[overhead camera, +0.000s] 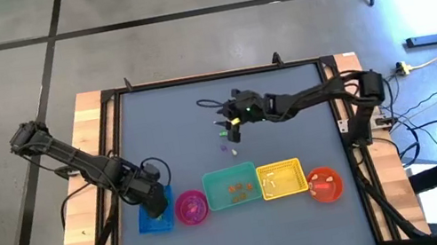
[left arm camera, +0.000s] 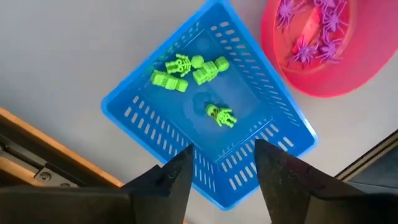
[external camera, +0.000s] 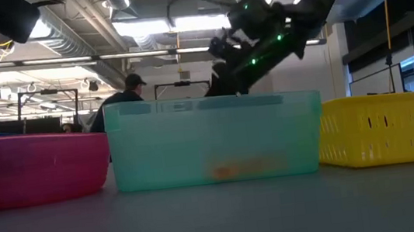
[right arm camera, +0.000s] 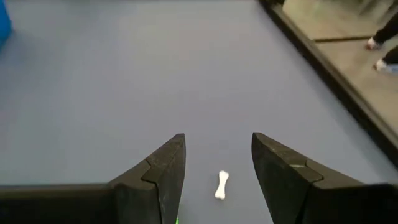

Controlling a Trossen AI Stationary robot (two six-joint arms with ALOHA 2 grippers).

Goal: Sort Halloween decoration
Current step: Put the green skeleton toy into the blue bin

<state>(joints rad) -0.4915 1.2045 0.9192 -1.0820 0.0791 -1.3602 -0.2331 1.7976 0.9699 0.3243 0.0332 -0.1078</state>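
Note:
Several green skeleton trinkets [left arm camera: 193, 68] lie on the floor of the blue basket [left arm camera: 137, 118]. My left gripper [left arm camera: 222, 149] hangs open above that basket, pointing down, with nothing between its fingers. Purple spider trinkets [left arm camera: 308, 37] fill the pink bowl [left arm camera: 348, 81] beside it. My right gripper [right arm camera: 217, 140] is open over the middle of the table [overhead camera: 173, 121]. A small white bone [right arm camera: 221, 185] lies flat on the table in line with the gap between its fingers. A few more tiny trinkets [overhead camera: 229, 148] lie loose on the table near the right gripper [overhead camera: 229, 131].
A row of containers stands along the near edge: blue basket [overhead camera: 157, 221], pink bowl [overhead camera: 191, 207], teal bin [overhead camera: 232, 188] holding orange bits, yellow basket [overhead camera: 282, 179], orange bowl [overhead camera: 326, 185]. A raised black frame [overhead camera: 210, 77] borders the table. A person stands in the room beyond [external camera: 123, 102].

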